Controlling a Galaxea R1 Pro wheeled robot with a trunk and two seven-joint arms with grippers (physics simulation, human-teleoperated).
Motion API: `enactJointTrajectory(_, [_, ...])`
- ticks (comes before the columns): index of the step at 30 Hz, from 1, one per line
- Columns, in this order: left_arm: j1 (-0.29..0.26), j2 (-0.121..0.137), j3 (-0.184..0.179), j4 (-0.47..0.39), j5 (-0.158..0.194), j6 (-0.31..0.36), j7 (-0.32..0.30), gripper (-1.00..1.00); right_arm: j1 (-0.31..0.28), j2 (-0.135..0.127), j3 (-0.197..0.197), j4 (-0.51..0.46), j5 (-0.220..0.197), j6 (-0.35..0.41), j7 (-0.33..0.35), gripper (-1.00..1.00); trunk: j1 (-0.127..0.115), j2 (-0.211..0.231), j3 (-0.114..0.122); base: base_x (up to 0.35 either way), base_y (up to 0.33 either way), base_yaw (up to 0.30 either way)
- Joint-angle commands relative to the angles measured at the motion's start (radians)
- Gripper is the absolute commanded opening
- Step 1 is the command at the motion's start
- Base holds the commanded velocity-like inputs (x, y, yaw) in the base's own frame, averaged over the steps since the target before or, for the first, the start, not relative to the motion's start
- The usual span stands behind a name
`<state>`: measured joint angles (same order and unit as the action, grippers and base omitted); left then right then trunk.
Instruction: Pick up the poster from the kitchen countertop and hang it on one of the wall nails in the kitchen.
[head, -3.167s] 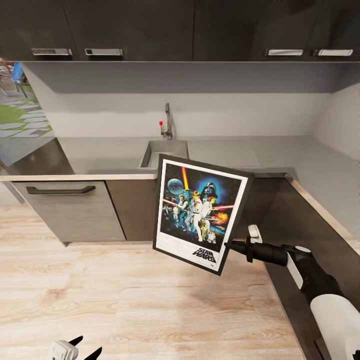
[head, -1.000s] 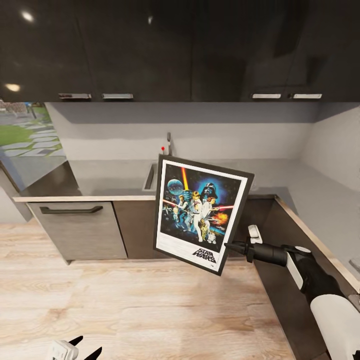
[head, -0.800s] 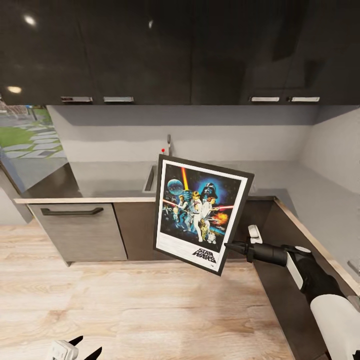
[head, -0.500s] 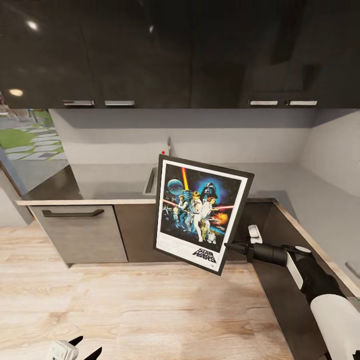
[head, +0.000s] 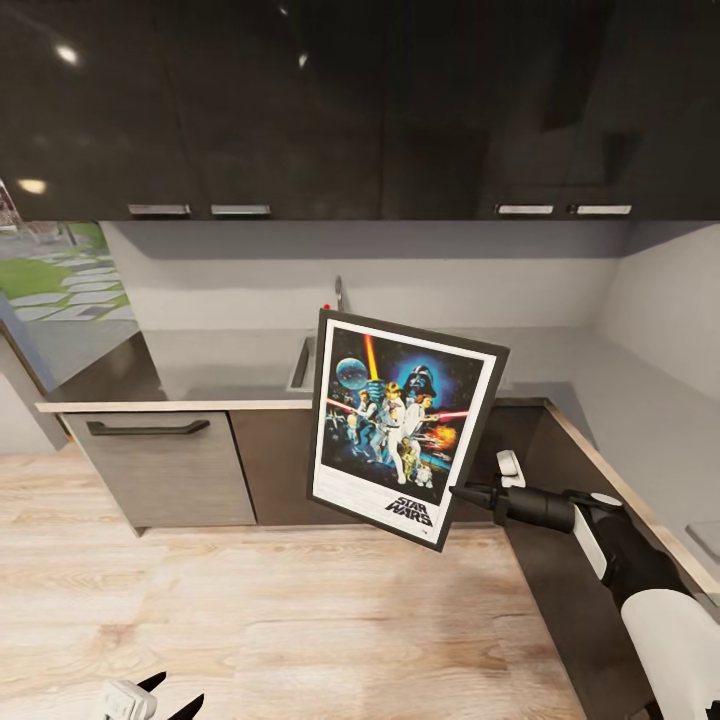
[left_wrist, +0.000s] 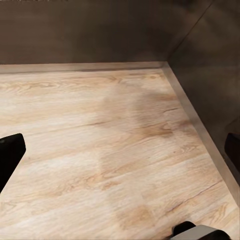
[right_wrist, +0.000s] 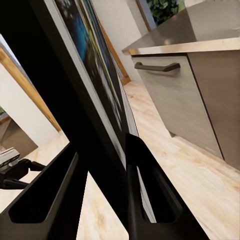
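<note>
The framed Star Wars poster (head: 400, 430) hangs upright, slightly tilted, in front of the lower cabinets. My right gripper (head: 455, 492) is shut on its lower right corner. In the right wrist view the poster (right_wrist: 90, 75) runs edge-on between the two black fingers (right_wrist: 50, 200). Behind it lies the grey kitchen countertop (head: 200, 360) with the inset sink (head: 300, 362) and the chrome tap (head: 338, 293). My left gripper (head: 165, 692) hangs low over the wooden floor. Its fingertips (left_wrist: 10, 155) stand wide apart with nothing between them.
Dark upper cabinets (head: 300, 100) hang above a bare grey wall (head: 400, 275). The counter turns a corner and runs along the right side (head: 640, 420). A drawer front with a dark handle (head: 150, 428) is at left, and a window onto a garden (head: 50, 280) beyond it.
The whole picture has shifted: cabinets and counter sit lower and look farther off, so the camera has moved. The poster stays held the same way in my right gripper.
</note>
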<state>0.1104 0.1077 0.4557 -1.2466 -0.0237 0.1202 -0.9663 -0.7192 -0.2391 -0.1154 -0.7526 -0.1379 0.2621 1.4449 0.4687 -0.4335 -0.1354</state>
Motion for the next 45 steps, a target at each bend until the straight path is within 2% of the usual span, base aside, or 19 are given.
enactJointTrajectory(1, [0.000, 0.000, 0.001, -0.002, -0.002, 0.009, -0.005, 1.00, -0.001, 0.000, 0.000, 0.000, -0.003, 0.012, 0.004, -1.00, -0.003, 0.005, 0.001, 0.000, 0.000, 0.000])
enactJointTrajectory(5, [-0.001, 0.000, 0.001, -0.002, -0.002, 0.010, -0.005, 1.00, 0.000, 0.000, 0.000, 0.001, -0.003, 0.012, 0.003, -1.00, -0.019, 0.033, 0.014, 0.000, 0.000, 0.000])
enactJointTrajectory(24, [-0.001, 0.000, 0.001, -0.002, -0.002, 0.010, -0.005, 1.00, -0.001, -0.002, -0.002, -0.001, -0.001, 0.015, 0.003, -1.00, -0.019, 0.033, 0.014, 0.000, 0.000, 0.000])
enactJointTrajectory(41, [0.000, 0.000, 0.001, -0.003, -0.002, 0.010, -0.005, 1.00, -0.002, -0.002, -0.005, -0.010, -0.001, 0.075, -0.002, -1.00, -0.019, 0.033, 0.014, 0.000, 0.000, 0.000])
enactJointTrajectory(45, [-0.001, 0.000, 0.001, -0.004, -0.002, 0.009, -0.005, 1.00, -0.002, -0.002, -0.006, -0.012, 0.000, 0.075, -0.033, -1.00, -0.019, 0.033, 0.014, 0.000, 0.000, 0.000])
